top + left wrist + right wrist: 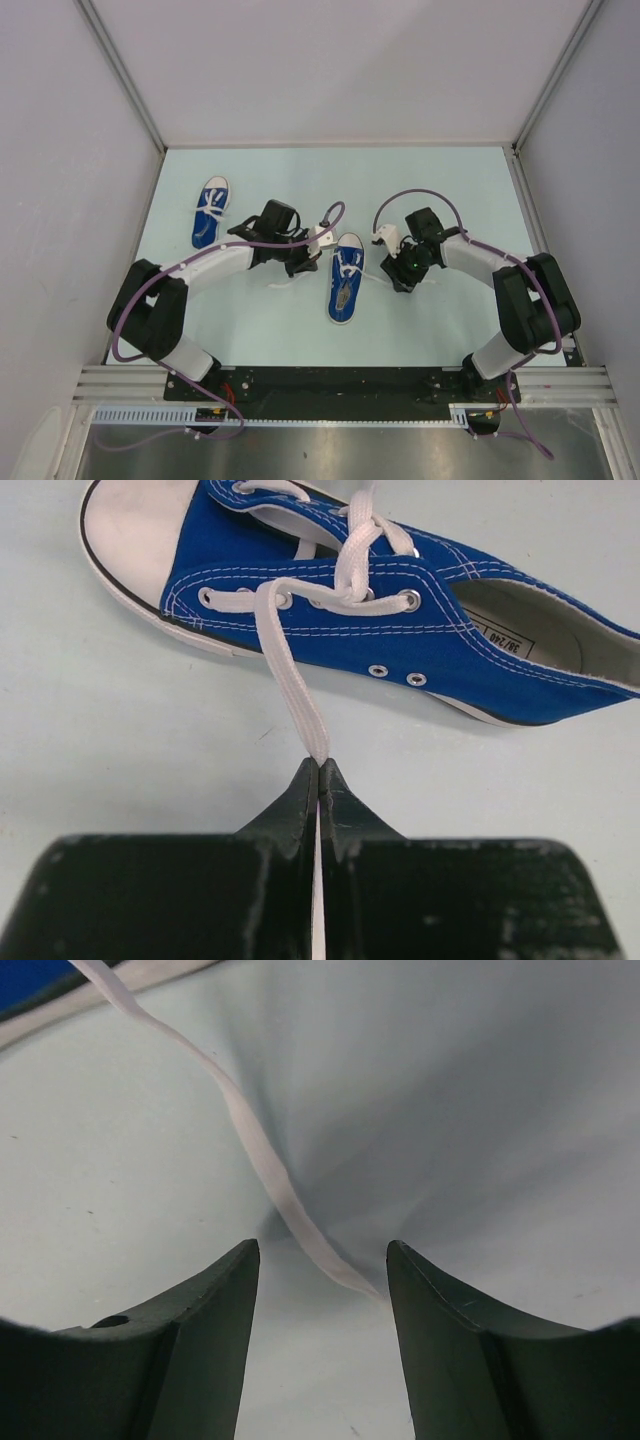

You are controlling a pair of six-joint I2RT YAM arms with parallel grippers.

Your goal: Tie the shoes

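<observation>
Two blue shoes with white toe caps lie on the table. One shoe (211, 211) is at the back left, the other (345, 278) (400, 610) is in the middle between the arms. My left gripper (298, 266) (320, 766) is shut on a white lace (290, 680) that runs in a loose bend from the middle shoe's eyelets. To that shoe's right, my right gripper (398, 274) (322, 1250) is open and low over the table. The other lace (250, 1130) trails between its fingers and runs on past the right finger. Neither finger touches it.
The pale table (440, 190) is walled by white panels at the back and both sides. Purple cables (420, 195) loop above each arm. The arm bases stand on a metal rail (330, 385) at the near edge.
</observation>
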